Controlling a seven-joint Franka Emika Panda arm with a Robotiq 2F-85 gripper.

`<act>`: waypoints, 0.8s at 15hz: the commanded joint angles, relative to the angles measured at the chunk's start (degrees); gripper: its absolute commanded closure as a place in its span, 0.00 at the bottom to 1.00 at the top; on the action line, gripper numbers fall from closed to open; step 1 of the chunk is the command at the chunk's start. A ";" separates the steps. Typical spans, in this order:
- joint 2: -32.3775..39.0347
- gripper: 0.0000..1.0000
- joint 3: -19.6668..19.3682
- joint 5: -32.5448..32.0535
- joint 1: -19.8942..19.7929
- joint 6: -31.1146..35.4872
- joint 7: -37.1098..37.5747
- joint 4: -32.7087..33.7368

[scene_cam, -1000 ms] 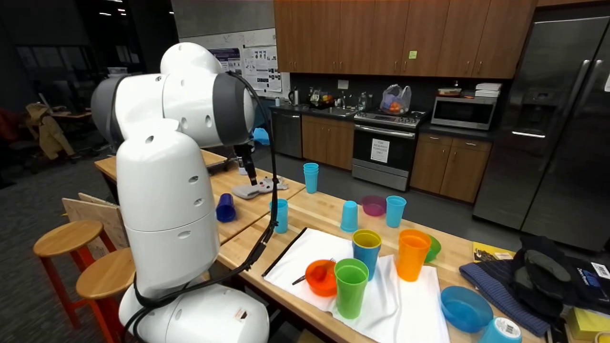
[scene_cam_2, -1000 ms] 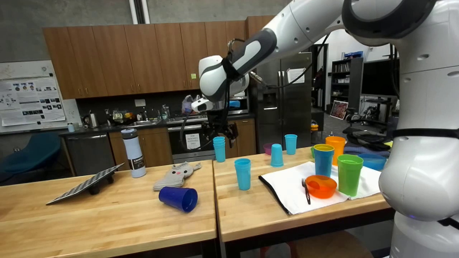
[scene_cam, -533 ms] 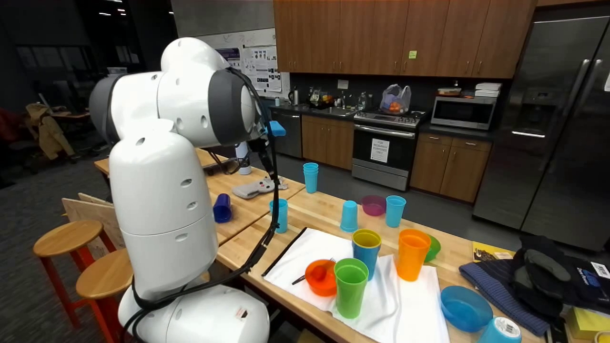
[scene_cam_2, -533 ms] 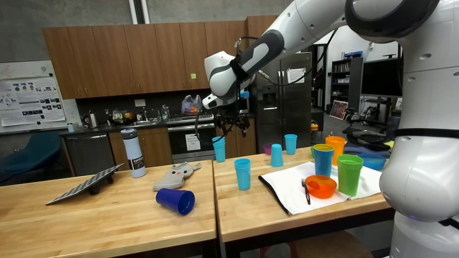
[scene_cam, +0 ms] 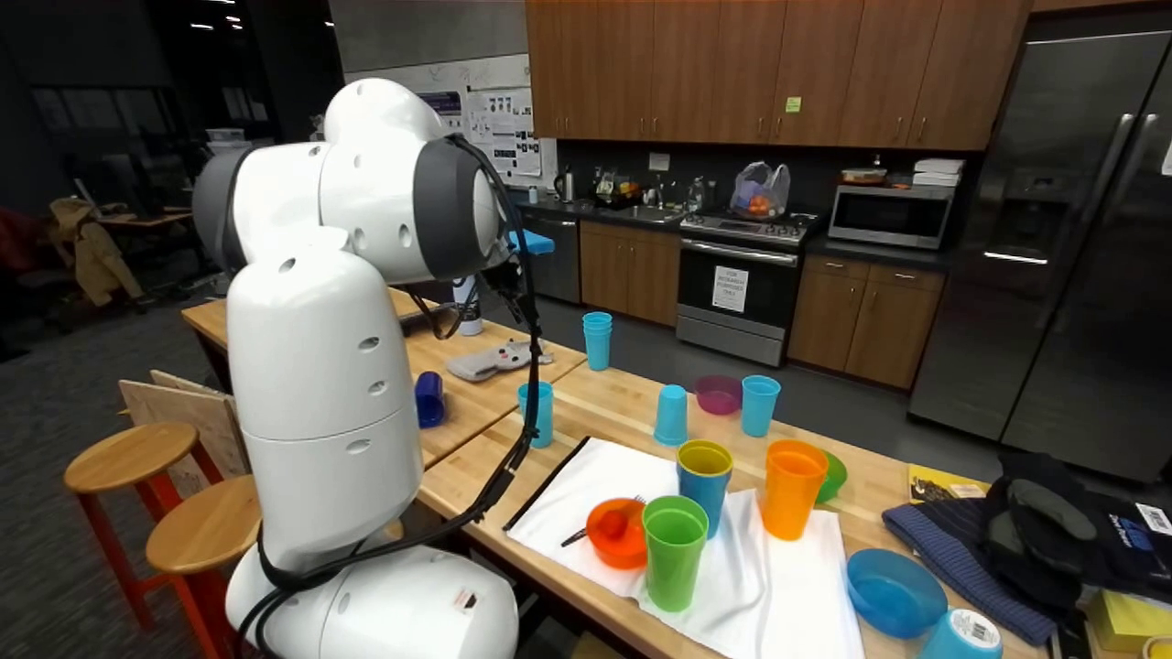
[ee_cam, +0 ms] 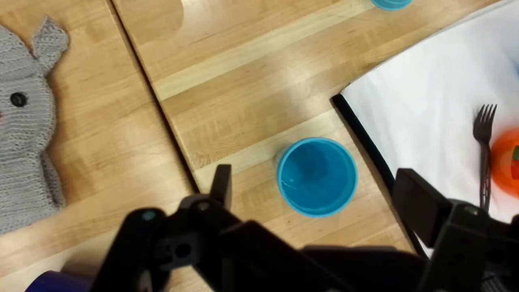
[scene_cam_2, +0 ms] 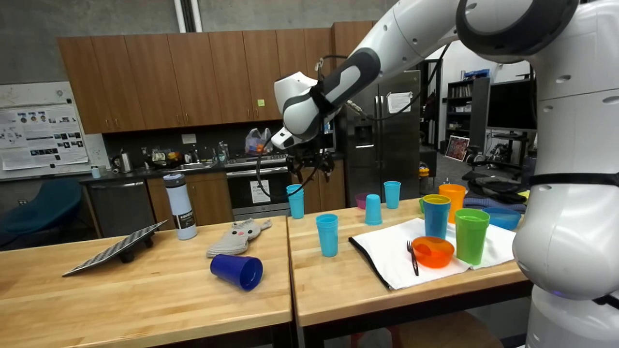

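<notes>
My gripper (ee_cam: 316, 176) stands open above the table, its black fingers (ee_cam: 419, 205) wide apart with nothing held. In the wrist view an upright light blue cup (ee_cam: 317, 178) appears between them, farther down. That cup (scene_cam_2: 327, 235) stands near the seam between the two tables; a cable partly covers it (scene_cam: 546, 421) in an exterior view. The gripper (scene_cam_2: 312, 175) hangs well above the tabletop there. Left of the seam lie a grey knitted toy (scene_cam_2: 234, 241) and a dark blue cup (scene_cam_2: 237, 271) on its side. Only a corner of the dark blue cup (ee_cam: 56, 282) shows in the wrist view.
On a white cloth (scene_cam_2: 387, 251) rest a fork (scene_cam_2: 412, 258), an orange bowl (scene_cam_2: 434, 251) and a green cup (scene_cam_2: 471, 237). Behind stand stacked light blue cups (scene_cam_2: 296, 203) and an upside-down one (scene_cam_2: 373, 210). A bottle (scene_cam_2: 180, 208) and tilted checkered board (scene_cam_2: 116, 249) are farther left.
The gripper has moved away from beside the toy, rightward in an exterior view, and stays open. The dark blue cup has shifted slightly left there. The light blue cup has not moved.
</notes>
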 commanded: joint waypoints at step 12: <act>4.45 0.00 -4.48 -7.51 1.15 -2.97 -11.82 3.86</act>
